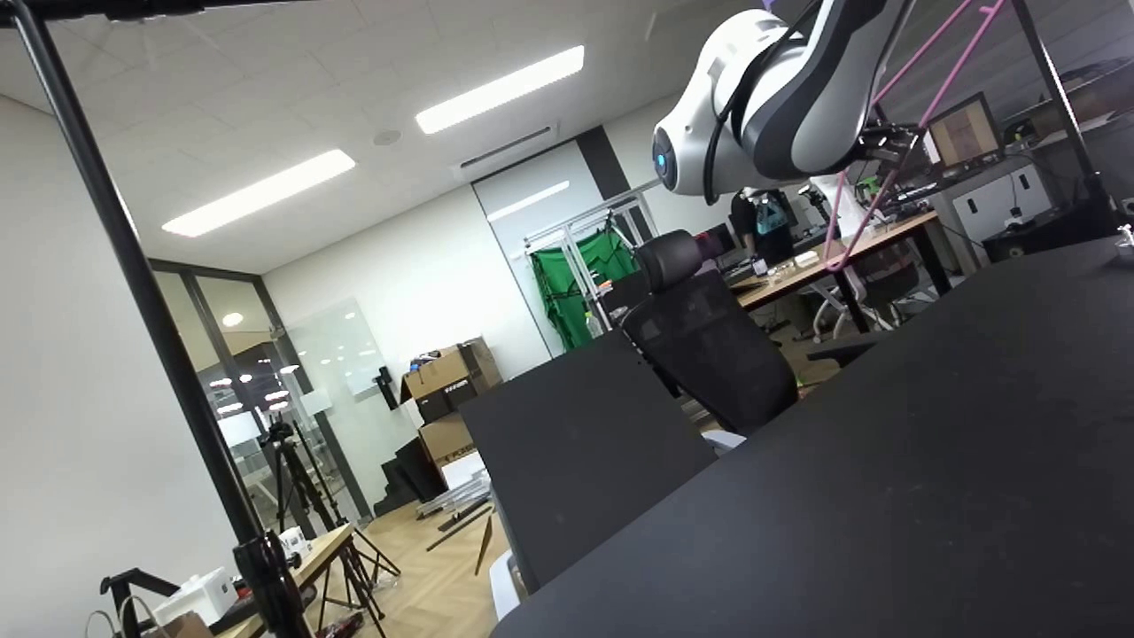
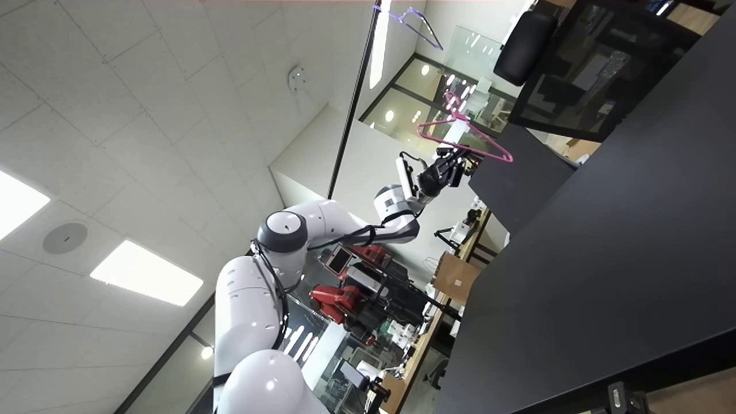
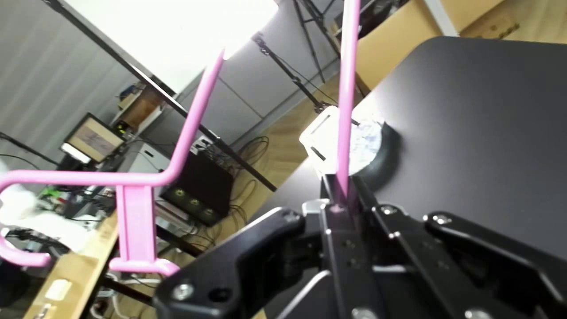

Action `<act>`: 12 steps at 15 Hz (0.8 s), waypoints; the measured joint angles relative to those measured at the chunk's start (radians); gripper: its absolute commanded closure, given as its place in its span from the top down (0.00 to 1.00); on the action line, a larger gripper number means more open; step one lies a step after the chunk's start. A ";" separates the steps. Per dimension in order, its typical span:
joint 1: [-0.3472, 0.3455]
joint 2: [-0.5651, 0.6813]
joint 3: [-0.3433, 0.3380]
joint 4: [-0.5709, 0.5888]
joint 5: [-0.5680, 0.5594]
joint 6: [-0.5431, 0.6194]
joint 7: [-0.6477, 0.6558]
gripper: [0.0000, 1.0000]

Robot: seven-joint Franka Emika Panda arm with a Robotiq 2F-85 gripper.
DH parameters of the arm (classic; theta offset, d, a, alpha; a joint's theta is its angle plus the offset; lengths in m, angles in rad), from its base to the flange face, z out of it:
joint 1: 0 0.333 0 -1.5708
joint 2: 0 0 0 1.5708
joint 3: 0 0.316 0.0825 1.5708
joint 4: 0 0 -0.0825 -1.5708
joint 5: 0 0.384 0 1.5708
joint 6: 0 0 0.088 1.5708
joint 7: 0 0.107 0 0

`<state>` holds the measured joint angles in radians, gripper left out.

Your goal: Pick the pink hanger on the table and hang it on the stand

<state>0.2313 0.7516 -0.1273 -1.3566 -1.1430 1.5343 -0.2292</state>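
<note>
Slim pink hanger (image 3: 190,122) aloft in end effector (image 3: 344,190); table (image 3: 478,133) matte black.

In an exterior view we see a black office chair (image 1: 722,354) with a headrest, and behind it a green cloth (image 1: 556,292) hanging. Boxes (image 1: 452,390) stand stacked near the white wall (image 1: 443,275), and we find a black tripod (image 1: 307,485) in front of glass panels (image 1: 237,344). Above, two long ceiling lights (image 1: 500,90) glow. In an exterior view we also notice a purple hanger (image 2: 426,23) high up and a red machine (image 2: 338,299) in the background. The wrist view gives us a lit monitor (image 3: 94,138), a dark cabinet (image 3: 201,184) with round yellowish marks, and a light wooden workbench (image 3: 86,262).
</note>
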 measured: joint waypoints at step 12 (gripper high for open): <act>-0.011 -0.041 0.063 0.029 -0.406 -0.018 0.315 0.02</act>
<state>0.2200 0.7110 -0.0647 -1.3273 -1.5494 1.5158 0.0857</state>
